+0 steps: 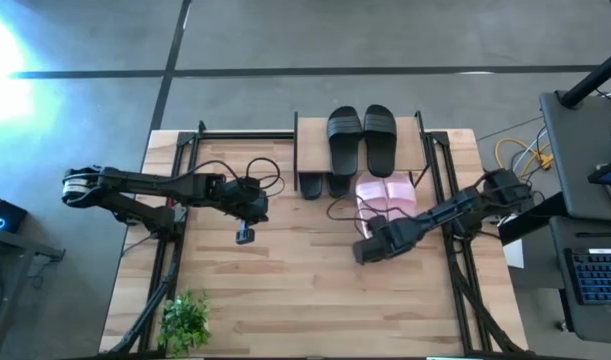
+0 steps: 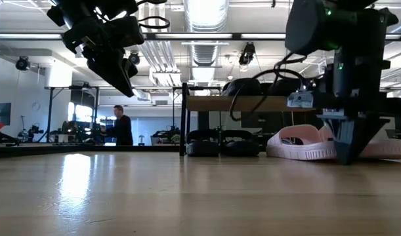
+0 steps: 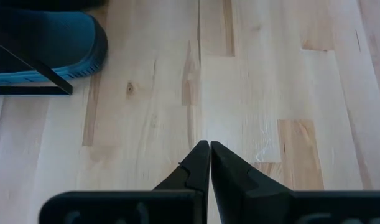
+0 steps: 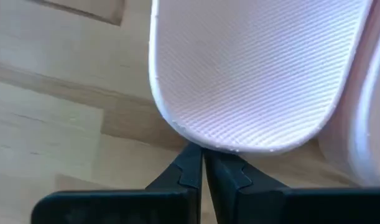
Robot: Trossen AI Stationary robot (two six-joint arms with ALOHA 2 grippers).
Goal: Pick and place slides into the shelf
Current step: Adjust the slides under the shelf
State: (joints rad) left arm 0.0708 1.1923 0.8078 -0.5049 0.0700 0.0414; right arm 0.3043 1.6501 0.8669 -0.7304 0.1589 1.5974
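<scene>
The shelf (image 1: 360, 150) stands at the table's far middle. Two black slides (image 1: 362, 137) lie side by side on its plank top, and two more (image 1: 323, 184) sit on its lower tier. Two pale pink slides (image 1: 387, 194) lie side by side on the table, just in front of the shelf's right half. My right gripper (image 1: 363, 252) is shut and low over the table at the near end of the left pink slide (image 4: 252, 74). My left gripper (image 1: 245, 236) is shut, empty and raised above the table (image 2: 125, 82), left of the shelf. My right gripper's shut fingertips (image 4: 191, 158) stand right at the rim of the pink slide's near end (image 4: 208, 147). They point down and slant toward the far edge. I cannot tell whether they touch it. The slide lies flat on the table.
A small green plant (image 1: 185, 320) stands at the table's near left corner. Black frame rails (image 1: 175, 200) run along both sides of the table. A black slide on the lower tier (image 3: 46, 37) shows in the left wrist view. Bare wood (image 1: 305, 290) lies between the grippers and the near edge.
</scene>
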